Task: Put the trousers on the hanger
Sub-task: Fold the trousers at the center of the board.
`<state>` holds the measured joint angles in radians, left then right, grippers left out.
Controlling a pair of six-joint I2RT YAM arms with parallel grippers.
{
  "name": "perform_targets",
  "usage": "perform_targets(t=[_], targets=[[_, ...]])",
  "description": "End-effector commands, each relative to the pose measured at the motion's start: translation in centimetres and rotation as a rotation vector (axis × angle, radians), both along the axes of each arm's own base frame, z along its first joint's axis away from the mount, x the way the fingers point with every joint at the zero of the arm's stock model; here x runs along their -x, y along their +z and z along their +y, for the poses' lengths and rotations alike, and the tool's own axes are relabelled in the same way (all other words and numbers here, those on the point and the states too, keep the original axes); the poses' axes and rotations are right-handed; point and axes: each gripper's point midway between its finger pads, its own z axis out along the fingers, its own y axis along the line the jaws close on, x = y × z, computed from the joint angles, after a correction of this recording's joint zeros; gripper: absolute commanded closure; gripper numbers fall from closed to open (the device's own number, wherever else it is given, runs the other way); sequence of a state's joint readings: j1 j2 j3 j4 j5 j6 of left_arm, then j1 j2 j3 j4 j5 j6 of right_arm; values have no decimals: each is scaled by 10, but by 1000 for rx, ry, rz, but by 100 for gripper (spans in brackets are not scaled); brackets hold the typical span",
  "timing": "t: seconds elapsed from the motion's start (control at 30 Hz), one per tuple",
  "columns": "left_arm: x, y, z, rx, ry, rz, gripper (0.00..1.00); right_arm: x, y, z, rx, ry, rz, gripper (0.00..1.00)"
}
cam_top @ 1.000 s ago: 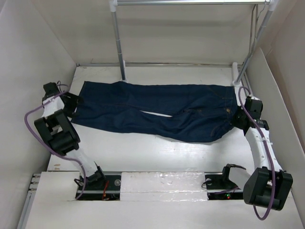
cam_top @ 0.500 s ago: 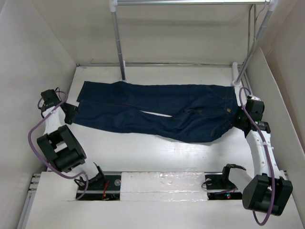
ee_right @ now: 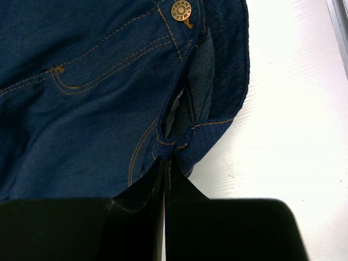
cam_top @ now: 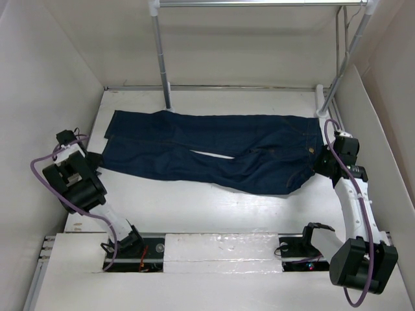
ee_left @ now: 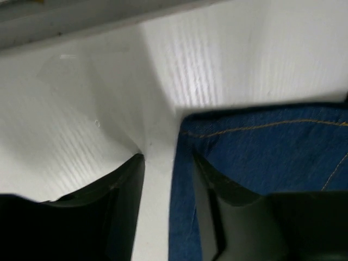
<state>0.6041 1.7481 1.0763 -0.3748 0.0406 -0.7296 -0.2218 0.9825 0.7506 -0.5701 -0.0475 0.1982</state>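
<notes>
The left gripper (ee_left: 166,159) has its jaws standing apart, set down on the white table (cam_top: 194,204) at the leg end of the trousers (cam_top: 214,146). In the left wrist view the hem edge of the dark denim runs up through the gap between the two black fingers, with a strip of bare table beside it. Nothing is pinched there.

The right gripper (ee_right: 165,163) is clenched at the other end. Its fingertips meet on a bunched fold of denim at the open front of the waistband, just below the brass button (ee_right: 181,10).

Outward from both hands, the trousers lie flat and stretched across the table, waist toward the right arm and leg ends toward the left arm. The two legs part slightly in the middle, so that a sliver of white shows between them.

Beyond the far edge stands a white rack pole (cam_top: 161,58) under a horizontal metal rail (cam_top: 259,3). A loose cable hangs at the upper right, well apart from the trousers.
</notes>
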Motion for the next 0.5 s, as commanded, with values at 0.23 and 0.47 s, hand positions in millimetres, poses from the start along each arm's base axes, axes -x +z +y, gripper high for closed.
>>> perform_targets(t=[0.23, 0.47], targets=[[-21, -18, -5, 2, -47, 11, 86, 4, 10, 3, 6, 6, -35, 100], [-23, -4, -9, -1, -75, -29, 100, 12, 6, 4, 3, 4, -23, 100]])
